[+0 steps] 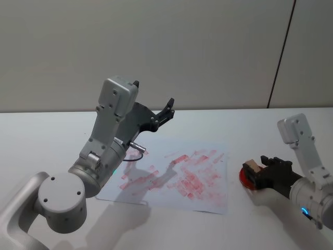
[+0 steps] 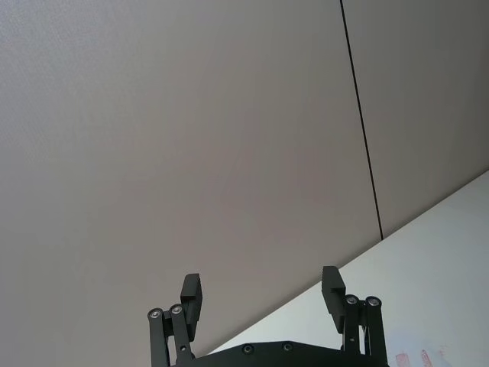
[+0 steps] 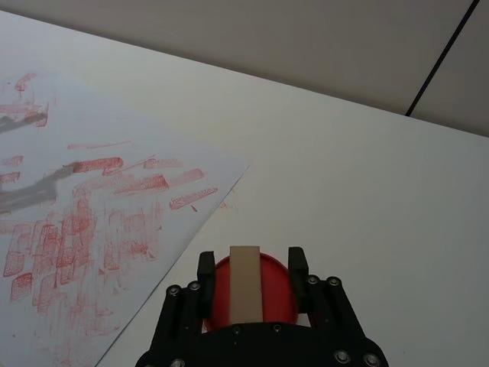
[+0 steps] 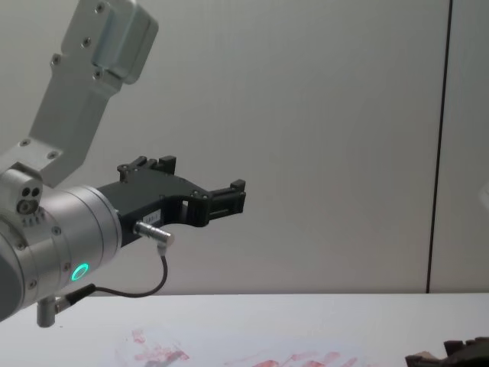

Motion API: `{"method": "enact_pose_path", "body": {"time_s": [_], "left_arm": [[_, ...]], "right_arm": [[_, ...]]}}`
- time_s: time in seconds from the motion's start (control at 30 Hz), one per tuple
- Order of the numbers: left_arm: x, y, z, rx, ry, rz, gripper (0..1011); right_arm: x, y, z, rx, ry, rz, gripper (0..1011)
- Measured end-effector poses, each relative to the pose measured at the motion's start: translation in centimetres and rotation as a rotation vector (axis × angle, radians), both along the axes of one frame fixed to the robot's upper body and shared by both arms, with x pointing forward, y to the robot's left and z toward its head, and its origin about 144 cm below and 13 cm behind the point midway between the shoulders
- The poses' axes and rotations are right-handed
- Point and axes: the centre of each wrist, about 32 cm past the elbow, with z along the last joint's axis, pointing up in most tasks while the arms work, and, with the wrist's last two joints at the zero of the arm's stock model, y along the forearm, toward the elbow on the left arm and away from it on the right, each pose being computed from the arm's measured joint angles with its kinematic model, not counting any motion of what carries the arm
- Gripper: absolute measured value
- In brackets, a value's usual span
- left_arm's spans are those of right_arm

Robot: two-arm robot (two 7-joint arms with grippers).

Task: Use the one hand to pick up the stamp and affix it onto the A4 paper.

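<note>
The stamp (image 3: 245, 283), a small light-brown wooden block, stands on a round red ink pad (image 3: 276, 294) to the right of the A4 paper (image 3: 99, 206). My right gripper (image 3: 252, 264) is open, with one finger on each side of the stamp and red pad showing in both gaps. From the head view the stamp (image 1: 253, 166) sits at the front of the right gripper (image 1: 266, 167), close to the paper's (image 1: 177, 177) right edge. My left gripper (image 1: 154, 95) is raised high over the paper's far left part, open and holding nothing, pointing toward the wall.
The white sheet is covered in smudgy red prints and lies on a white table (image 1: 41, 135). A grey wall with a dark vertical seam (image 1: 281, 52) stands behind. The raised left gripper (image 4: 229, 197) and its cable hang above the table.
</note>
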Motion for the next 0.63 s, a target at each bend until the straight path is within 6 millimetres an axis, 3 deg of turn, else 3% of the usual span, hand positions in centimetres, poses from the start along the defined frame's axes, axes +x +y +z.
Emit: {"method": "enact_pose_path", "body": {"time_s": [0.13,0.4,0.57,0.63], "left_arm": [[0.0,0.0,0.0,0.0,0.0,0.0,1001],[0.0,0.0,0.0,0.0,0.0,0.0,1002],[0.0,0.0,0.0,0.0,0.0,0.0,1001],[0.0,0.0,0.0,0.0,0.0,0.0,1001]], "right_arm": [[0.01,-0.01,-0.01,-0.001,0.0,0.0,667],[0.03,-0.02,-0.02,-0.002,0.0,-0.001,891],[0.03,-0.02,-0.04,-0.003,0.001,-0.001,1001],[0.03,-0.03,-0.04,-0.003,0.001,-0.001,1001]]}}
